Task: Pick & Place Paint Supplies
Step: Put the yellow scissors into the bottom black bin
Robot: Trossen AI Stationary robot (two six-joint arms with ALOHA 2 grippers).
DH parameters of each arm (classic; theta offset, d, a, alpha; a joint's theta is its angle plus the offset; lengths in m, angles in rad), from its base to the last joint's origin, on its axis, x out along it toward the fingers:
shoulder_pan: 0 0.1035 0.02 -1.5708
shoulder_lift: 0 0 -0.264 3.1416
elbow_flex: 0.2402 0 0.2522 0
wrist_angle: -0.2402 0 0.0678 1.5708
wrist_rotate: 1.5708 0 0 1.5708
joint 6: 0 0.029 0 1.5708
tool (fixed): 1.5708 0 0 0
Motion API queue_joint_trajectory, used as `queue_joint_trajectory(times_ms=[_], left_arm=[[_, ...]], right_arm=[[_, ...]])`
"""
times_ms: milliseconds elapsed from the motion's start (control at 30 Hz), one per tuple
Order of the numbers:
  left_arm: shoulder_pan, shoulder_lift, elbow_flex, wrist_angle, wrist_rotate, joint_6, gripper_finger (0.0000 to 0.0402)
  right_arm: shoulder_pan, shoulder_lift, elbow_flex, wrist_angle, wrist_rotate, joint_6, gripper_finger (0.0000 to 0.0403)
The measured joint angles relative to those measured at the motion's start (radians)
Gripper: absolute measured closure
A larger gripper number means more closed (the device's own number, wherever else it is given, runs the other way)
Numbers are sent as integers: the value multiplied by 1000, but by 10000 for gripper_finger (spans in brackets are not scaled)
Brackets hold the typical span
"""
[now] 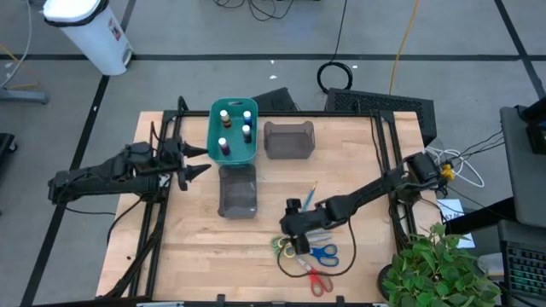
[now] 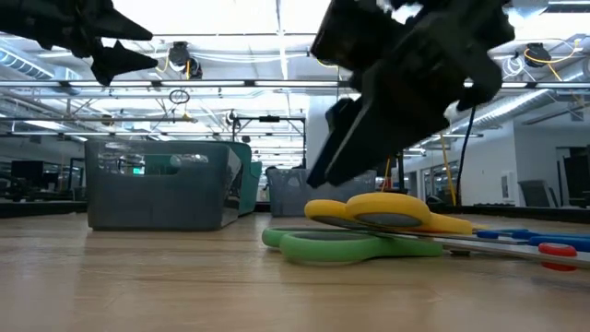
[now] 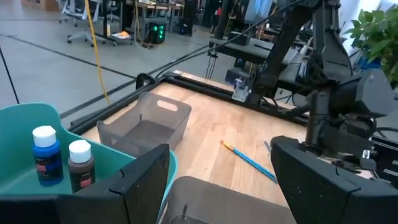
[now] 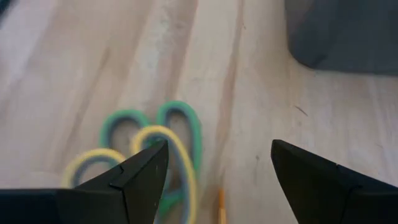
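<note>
Right gripper [image 1: 291,240] hovered over green and yellow-handled scissors [image 2: 369,229], jaws wide, empty. Scissors lay flat on table [image 1: 196,256], stacked, beside blue-handled scissors [image 1: 322,252]. Left gripper [image 1: 200,160] spread open, empty, beside teal bin [image 1: 215,136].

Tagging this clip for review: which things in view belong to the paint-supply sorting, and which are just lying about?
Job:
- paint bottles in the teal bin
- two grey bins
- green and yellow scissors
- blue scissors
- red scissors
- blue brush
- right end effector, open above the scissors

Lying about:
- potted plant
- white cylinder on the floor
- floor cables
</note>
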Motion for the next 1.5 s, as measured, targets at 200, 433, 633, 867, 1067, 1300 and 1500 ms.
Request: queue_joint_trajectory(times_ms=[200, 433, 633, 867, 1067, 1300, 1500], left_arm=[[0, 42, 0, 7, 0, 0, 117], [0, 60, 0, 7, 0, 1, 117], [0, 60, 0, 10, 0, 0, 117], [0, 60, 0, 13, -1, 0, 117], [0, 60, 0, 13, -1, 4, 117], [0, 60, 0, 12, -1, 4, 117], [0, 60, 0, 25, -1, 5, 117]], right_arm=[[-24, 21, 0, -16, -4, 3, 127], [-5, 20, 0, -16, -79, -3, 152], [-5, 51, 0, -15, -78, -4, 167], [-32, 76, 2, -25, -105, 1, 182], [-37, 64, 0, -34, -106, -8, 217], [-36, 64, 0, -38, -109, -11, 276], [-36, 64, 0, -38, -110, -23, 319]])
